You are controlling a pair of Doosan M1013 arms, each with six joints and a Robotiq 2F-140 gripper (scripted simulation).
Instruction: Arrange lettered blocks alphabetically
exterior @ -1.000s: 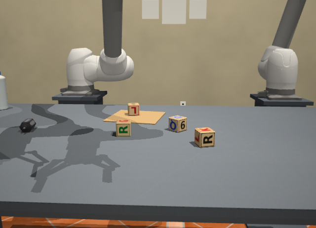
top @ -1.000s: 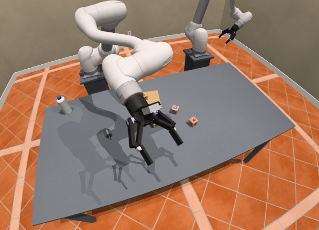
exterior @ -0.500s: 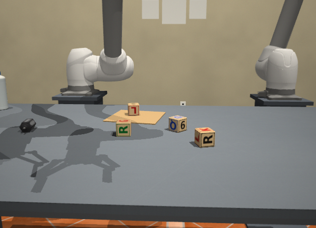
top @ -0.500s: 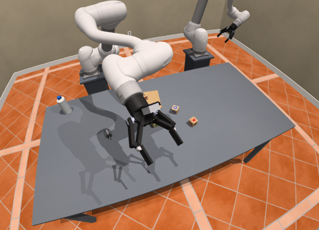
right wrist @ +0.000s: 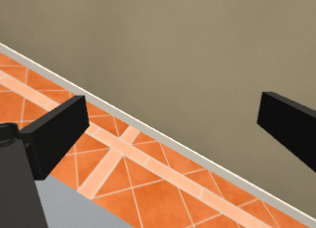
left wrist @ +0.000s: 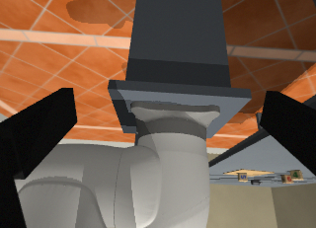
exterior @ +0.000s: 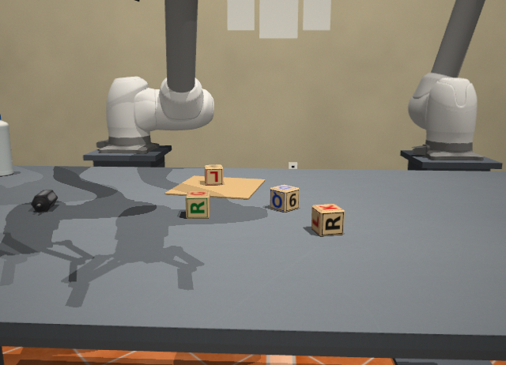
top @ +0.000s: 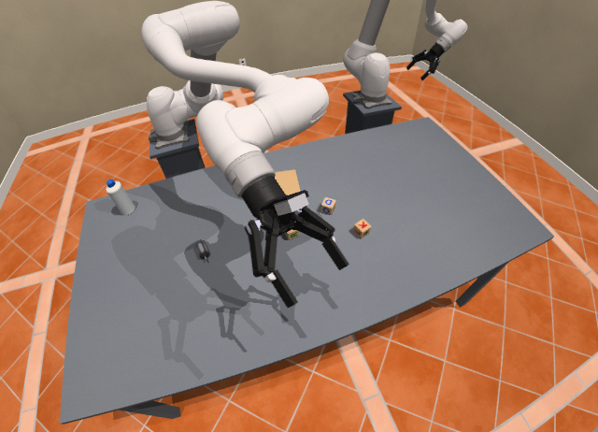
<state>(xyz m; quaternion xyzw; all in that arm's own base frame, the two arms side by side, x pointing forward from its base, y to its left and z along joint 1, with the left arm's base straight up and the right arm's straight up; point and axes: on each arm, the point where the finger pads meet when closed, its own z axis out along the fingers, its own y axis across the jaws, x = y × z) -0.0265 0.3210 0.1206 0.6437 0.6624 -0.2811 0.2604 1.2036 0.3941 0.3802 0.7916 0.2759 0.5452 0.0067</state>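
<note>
Plainly, the left claw [top: 417, 71] [left wrist: 169, 107] and right claw [top: 317, 283] [right wrist: 172, 109] are spread, well apart from the K block [top: 362, 228] [exterior: 327, 220].

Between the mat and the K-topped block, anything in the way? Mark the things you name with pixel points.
Yes, one: the block with a blue letter on top [top: 326, 206] [exterior: 284, 198]. Top and exterior views both show it.
</note>
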